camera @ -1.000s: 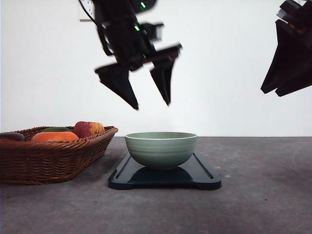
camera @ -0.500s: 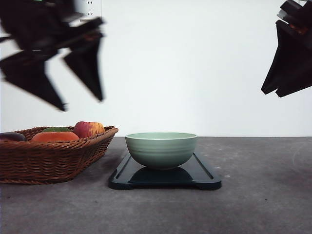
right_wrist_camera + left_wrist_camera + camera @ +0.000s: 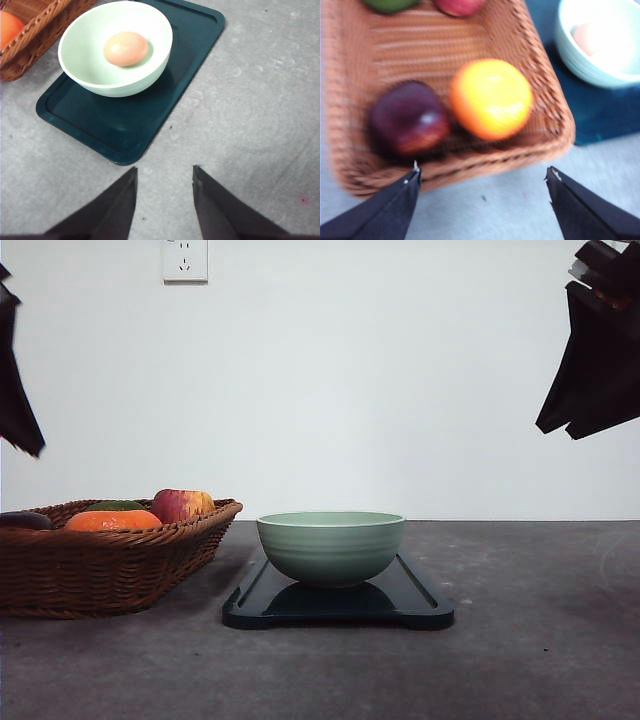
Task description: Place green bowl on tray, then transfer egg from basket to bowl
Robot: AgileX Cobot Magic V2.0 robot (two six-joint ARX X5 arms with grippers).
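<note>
Right pincer (image 3: 164, 175), released with nothing between its tips, hangs over bare desk (image 3: 250, 125). Just beyond it the tray (image 3: 190, 30) carries the green bowl (image 3: 90, 75), egg (image 3: 125, 48) inside. Left pincer (image 3: 482, 175), spread wide, hovers by the basket (image 3: 540, 100) edge.

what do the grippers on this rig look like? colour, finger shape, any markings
Both are matte black. Left gripper: two flat, wedge-shaped fingers tapering to sharp points, with small pale nicks at the tips. Right gripper: the same black triangular blades; from the front it reads as an angular black block. No logos, cables or lights are visible.
</note>
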